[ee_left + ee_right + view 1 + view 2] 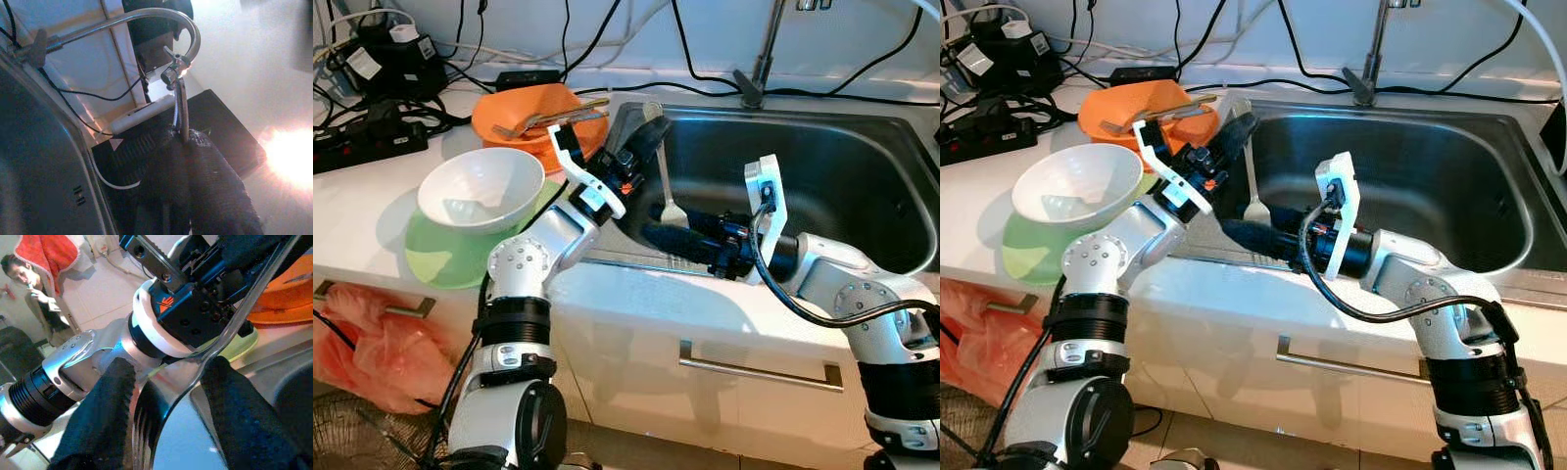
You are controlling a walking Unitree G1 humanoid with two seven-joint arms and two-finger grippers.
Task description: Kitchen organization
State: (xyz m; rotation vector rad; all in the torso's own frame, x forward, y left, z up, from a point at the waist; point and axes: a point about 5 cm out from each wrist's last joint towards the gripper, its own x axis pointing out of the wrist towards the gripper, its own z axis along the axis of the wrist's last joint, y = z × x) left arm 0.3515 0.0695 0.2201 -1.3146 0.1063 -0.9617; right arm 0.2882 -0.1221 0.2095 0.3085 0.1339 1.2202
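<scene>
The left gripper (644, 139) is closed on the handle of a fork (668, 192), which hangs tines down over the left end of the sink (862, 166). The right gripper (658, 235) sits at the fork's head, fingers (105, 416) spread apart around it, perhaps not touching; its tips are dark against the basin.

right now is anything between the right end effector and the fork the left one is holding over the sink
Nothing visible. The fork hangs head-down from the left end effector, and the right end effector sits open just below, its fingers either side of the fork's neck.
</scene>
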